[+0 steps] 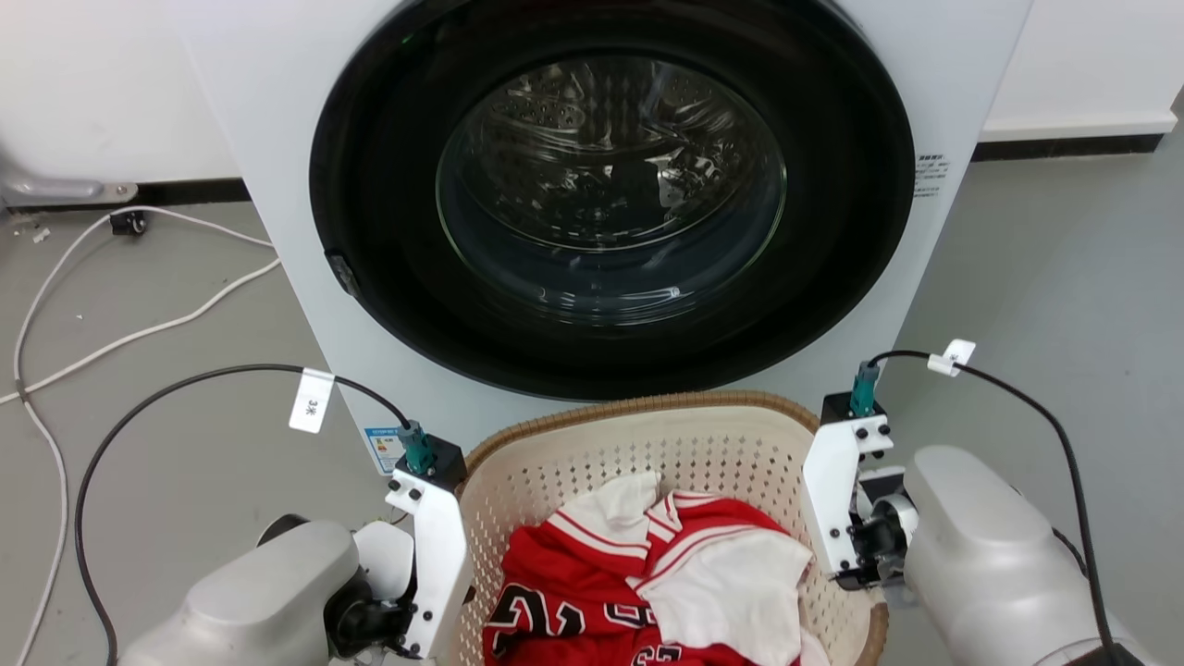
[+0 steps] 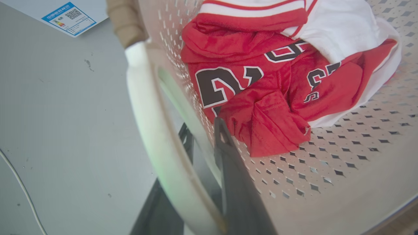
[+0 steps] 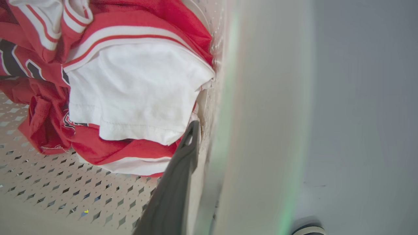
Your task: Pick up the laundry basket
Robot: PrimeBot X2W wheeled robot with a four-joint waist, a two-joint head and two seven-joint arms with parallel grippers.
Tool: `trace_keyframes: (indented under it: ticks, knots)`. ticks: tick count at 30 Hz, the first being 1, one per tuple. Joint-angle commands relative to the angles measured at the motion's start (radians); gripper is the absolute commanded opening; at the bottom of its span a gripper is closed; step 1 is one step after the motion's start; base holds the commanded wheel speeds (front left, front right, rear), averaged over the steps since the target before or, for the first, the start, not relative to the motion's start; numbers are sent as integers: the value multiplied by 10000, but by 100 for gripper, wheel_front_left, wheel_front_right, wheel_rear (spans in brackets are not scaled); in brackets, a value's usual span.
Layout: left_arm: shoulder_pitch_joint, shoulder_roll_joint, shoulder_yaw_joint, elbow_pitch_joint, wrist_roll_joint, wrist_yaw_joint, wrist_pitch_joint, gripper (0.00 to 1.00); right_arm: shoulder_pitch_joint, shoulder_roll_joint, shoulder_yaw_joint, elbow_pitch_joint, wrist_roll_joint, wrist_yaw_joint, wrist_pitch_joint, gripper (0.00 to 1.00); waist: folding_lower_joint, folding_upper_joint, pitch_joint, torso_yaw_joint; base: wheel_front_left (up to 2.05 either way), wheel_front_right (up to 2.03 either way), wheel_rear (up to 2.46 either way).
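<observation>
The laundry basket (image 1: pixel 647 412) is cream with perforated walls and a brown woven rim. It stands in front of me between my two arms, holding red and white clothes (image 1: pixel 647 573). My left gripper (image 2: pixel 203 128) straddles the basket's white left handle (image 2: pixel 147 114), one dark finger (image 2: pixel 225 147) inside against the wall and the other outside under the handle, shut on it. My right gripper (image 3: pixel 212 130) sits at the white right handle (image 3: pixel 261 114). Its inner finger (image 3: pixel 186 156) presses the wall and its outer finger is hidden behind the handle.
A white washing machine with a round dark glass door (image 1: pixel 610 203) rises just behind the basket. White cables (image 1: pixel 139 324) trail over the grey floor at the left. Bare grey floor (image 1: pixel 1064 277) lies to the right.
</observation>
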Motion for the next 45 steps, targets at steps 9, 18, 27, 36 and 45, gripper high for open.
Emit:
trace_keyframes:
  ticks: [9,18,27,36,45]
  knots:
    - [466,-159,-83,-175,-183,-194,560,0,531,-173,230,-36,433,-3,203,0,2,-1,-363,-14,0,0,0]
    - [431,-249,-81,-218,-234,-196,743,0,681,-144,401,-52,681,-2,175,0,2,-1,-414,-24,0,0,0]
    - [437,-256,-83,7,-92,-196,816,0,658,-214,569,-78,845,-2,116,0,2,-1,-440,-20,0,0,0]
    - [295,-141,-83,-174,-137,-197,927,0,502,-195,706,-79,1033,-2,133,0,2,-1,-378,-44,0,0,0]
    - [47,-239,-79,2,-169,-197,898,0,436,-159,840,-88,1227,0,139,0,2,-1,-265,-90,0,0,0]
